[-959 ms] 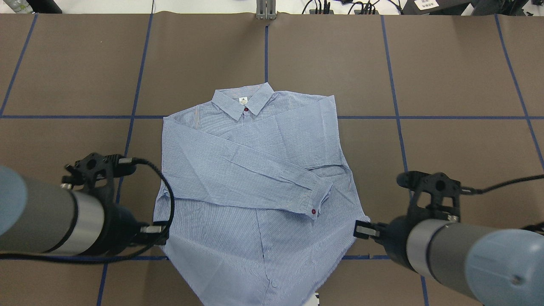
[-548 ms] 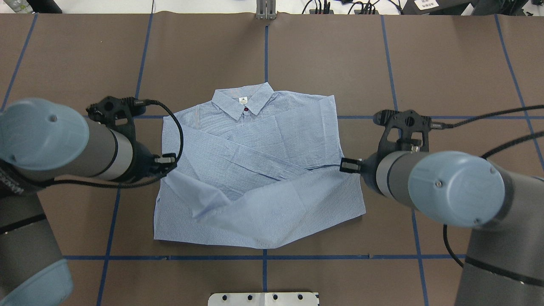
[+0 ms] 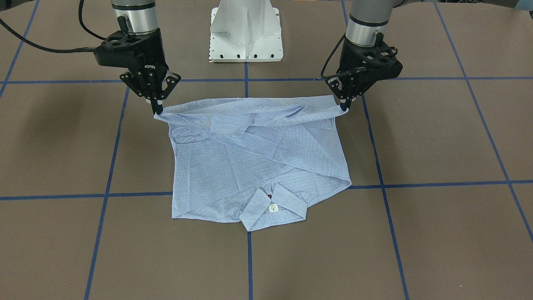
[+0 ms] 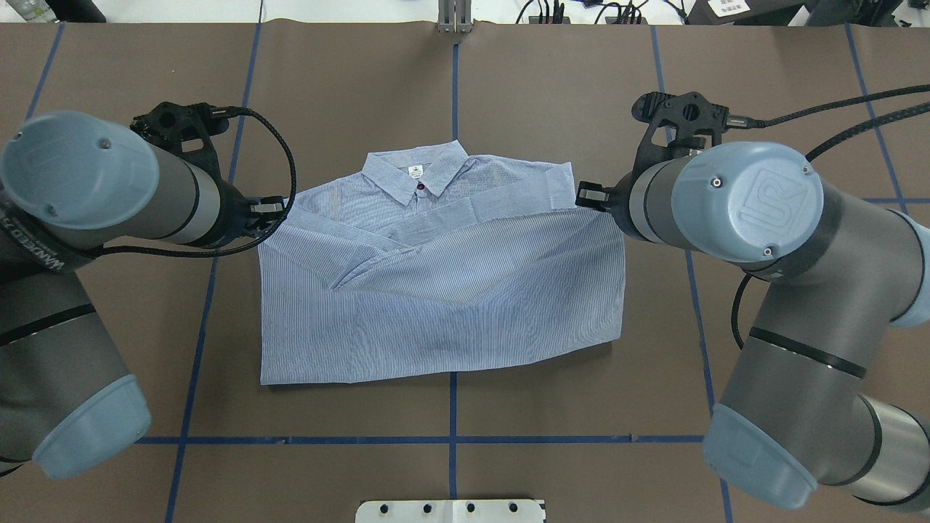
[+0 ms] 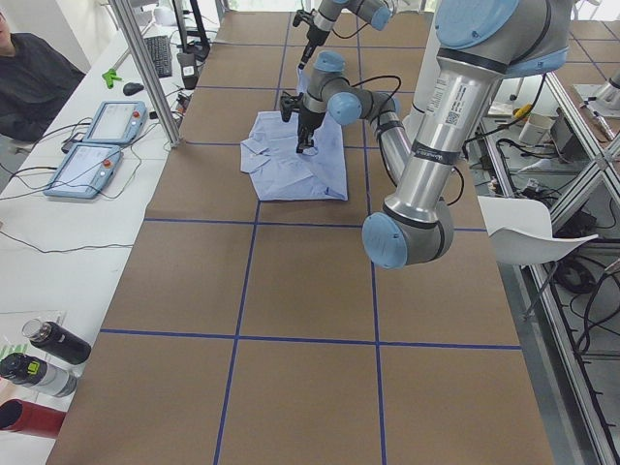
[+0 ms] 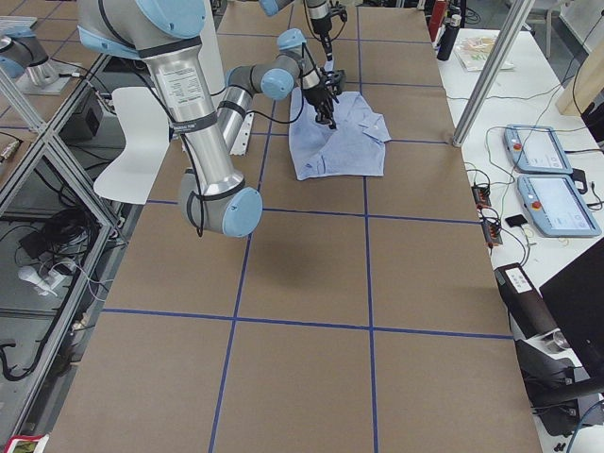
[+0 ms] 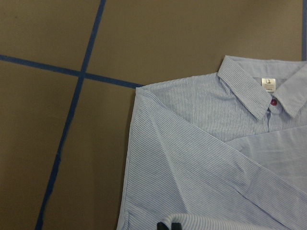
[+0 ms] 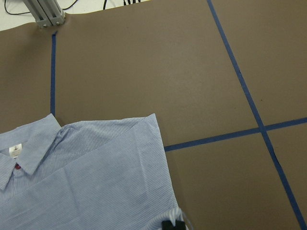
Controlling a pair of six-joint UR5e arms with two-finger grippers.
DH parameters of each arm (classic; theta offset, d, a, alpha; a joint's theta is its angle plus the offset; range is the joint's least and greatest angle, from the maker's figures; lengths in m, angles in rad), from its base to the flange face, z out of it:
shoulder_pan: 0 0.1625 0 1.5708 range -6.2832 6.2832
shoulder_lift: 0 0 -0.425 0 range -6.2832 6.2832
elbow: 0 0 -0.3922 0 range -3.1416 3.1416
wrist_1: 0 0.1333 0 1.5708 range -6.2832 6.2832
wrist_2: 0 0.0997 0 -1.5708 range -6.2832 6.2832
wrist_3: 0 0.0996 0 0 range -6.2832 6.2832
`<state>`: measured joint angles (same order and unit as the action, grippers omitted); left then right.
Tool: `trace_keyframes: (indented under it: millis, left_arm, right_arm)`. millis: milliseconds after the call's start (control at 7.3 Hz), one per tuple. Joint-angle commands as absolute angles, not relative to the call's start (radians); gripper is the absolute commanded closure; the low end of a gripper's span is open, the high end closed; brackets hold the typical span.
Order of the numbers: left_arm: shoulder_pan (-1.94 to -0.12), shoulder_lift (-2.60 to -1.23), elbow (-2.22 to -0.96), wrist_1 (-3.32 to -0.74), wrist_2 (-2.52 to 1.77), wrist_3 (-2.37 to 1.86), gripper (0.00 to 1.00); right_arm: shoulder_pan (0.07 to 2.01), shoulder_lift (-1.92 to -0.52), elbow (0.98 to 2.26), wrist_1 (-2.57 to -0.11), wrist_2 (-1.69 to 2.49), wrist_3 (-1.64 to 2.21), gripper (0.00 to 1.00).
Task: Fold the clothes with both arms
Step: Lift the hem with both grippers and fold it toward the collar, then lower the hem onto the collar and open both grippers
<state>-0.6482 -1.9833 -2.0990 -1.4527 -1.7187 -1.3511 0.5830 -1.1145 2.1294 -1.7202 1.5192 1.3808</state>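
Shirt (image 4: 443, 305), finely striped light blue, lies at the middle of the brown table (image 4: 581, 94), collar end away from the robot, its lower half doubled up over the body and crossed sleeves. We judge the step in hand to be the laying-down of this bottom fold. Left arm (image 4: 94, 196) and right arm (image 4: 748, 203) reach in from either side. The left gripper (image 3: 344, 106) and right gripper (image 3: 157, 109) each pinch one corner of the hem (image 3: 291, 102), fingers closed narrow on the cloth. The hem hangs between them, raised off the layers below and sagging slightly at mid-span. To do this well, we would lower both grippers level and together, draw them a little apart to take out the sag, and set the hem parallel to the shoulders. It should land short of the collar (image 4: 418, 171), leaving the neck label (image 4: 415, 172) and red top button (image 4: 421, 187) showing. We would open the fingers only once the cloth rests flat. A pucker (image 4: 341, 280) toward the left may want smoothing. Of containers, no bin or tray shows near the shirt; bottles (image 5: 56, 341) stand on the side bench, contents not discernible.
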Motion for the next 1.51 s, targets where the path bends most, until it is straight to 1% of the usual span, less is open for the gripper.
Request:
trace_keyframes:
  millis: [0, 274, 548, 685, 1233, 1370]
  left_arm:
    - [-0.658, -2.005, -1.981, -1.558, -1.681, -1.350, 1.00]
    - [-0.667, -2.019, -1.832, -1.702, -1.652, -1.327, 1.00]
    - [-0.687, -2.026, -1.720, -1.877, -1.649, -1.276, 1.00]
    - [-0.687, -2.028, -1.669, -1.940, -1.651, -1.261, 1.00]
    - [-0.722, -2.036, -1.675, -1.963, -1.708, -1.215, 1.00]
    - [-0.748, -2.034, -1.687, -1.970, -1.738, -1.213, 1.00]
  right_arm:
    - [0.614, -1.095, 1.983, -1.562, 1.525, 1.376, 1.00]
    - [0.649, -1.039, 1.816, -1.464, 1.552, 1.349, 1.00]
    - [0.684, -1.035, 1.720, -1.359, 1.583, 1.313, 1.00]
    - [0.690, -1.007, 1.674, -1.335, 1.583, 1.310, 1.00]
    - [0.764, -0.933, 1.672, -1.316, 1.670, 1.312, 1.00]
    - [0.781, -0.927, 1.672, -1.249, 1.675, 1.322, 1.00]
